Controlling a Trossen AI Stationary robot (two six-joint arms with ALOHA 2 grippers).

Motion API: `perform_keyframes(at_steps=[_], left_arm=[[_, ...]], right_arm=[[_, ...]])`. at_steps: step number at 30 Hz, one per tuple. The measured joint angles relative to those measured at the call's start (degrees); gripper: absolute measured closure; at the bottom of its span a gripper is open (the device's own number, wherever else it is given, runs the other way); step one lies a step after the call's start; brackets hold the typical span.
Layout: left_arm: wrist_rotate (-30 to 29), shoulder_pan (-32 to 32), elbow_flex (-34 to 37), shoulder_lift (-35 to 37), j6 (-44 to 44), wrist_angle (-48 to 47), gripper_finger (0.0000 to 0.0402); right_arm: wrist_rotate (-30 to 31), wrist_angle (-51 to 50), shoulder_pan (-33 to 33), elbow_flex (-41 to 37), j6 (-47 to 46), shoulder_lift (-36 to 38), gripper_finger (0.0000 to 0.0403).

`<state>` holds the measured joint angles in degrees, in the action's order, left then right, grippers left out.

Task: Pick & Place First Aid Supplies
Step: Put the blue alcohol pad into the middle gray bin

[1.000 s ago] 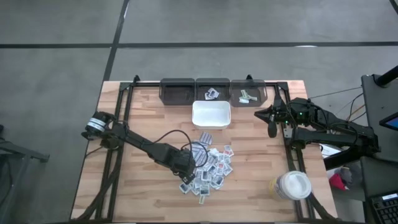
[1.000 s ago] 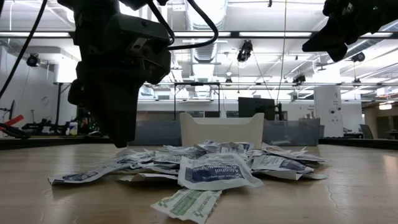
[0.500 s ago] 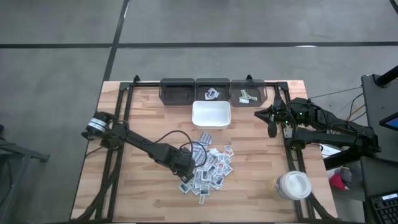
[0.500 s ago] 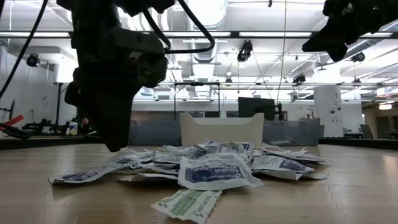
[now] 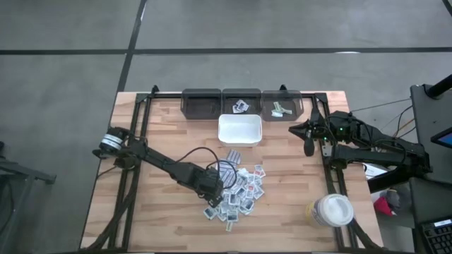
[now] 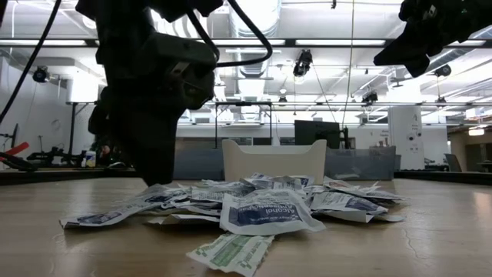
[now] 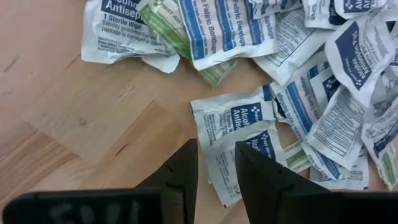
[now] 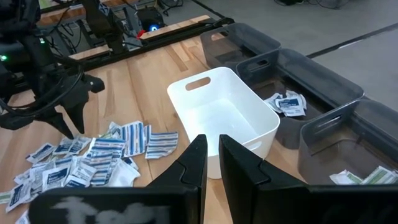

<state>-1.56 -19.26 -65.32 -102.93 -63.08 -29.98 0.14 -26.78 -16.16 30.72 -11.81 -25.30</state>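
Note:
The first aid supplies (image 5: 238, 190) lie in a loose heap of small white and blue-printed packets at the table's middle, seen from the side in the low view (image 6: 269, 201). My left gripper (image 5: 213, 187) stands low at the heap's left edge, pointing down (image 6: 157, 178). Its fingers are narrowly open (image 7: 216, 165), one on either side of the lower end of an alcohol-pad packet (image 7: 249, 146) that lies flat on the wood. My right gripper (image 5: 308, 147) hangs shut and empty in the air right of the white tray (image 8: 212, 155). My left gripper comes from above, pointing down, with a finger (image 7: 183, 168) on each side of the packet's edge (image 7: 219, 186). I cannot tell whether the fingers touch the packet or the table.
The white tray (image 5: 240, 130) sits beyond the heap. Behind it, three dark bins line the far edge: the left one (image 5: 201, 103), the middle one (image 5: 242, 104) and the right one (image 5: 282, 106); the latter two hold a few packets. A white-lidded jar (image 5: 332, 210) stands near the right near corner.
The left gripper stayed low and shifted a little toward the table's left, then back toward the right, closer against the heap. The packets have not visibly moved.

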Motion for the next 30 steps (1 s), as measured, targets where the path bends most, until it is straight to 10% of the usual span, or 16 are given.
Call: perform_keyframes(at_steps=[30], left_arm=[[1.93,0.06,0.00,0.03,-1.46,0.02,0.0401]], right_arm=[[0.00,-0.01,0.00,-0.04,0.00,-0.04,0.0364]])
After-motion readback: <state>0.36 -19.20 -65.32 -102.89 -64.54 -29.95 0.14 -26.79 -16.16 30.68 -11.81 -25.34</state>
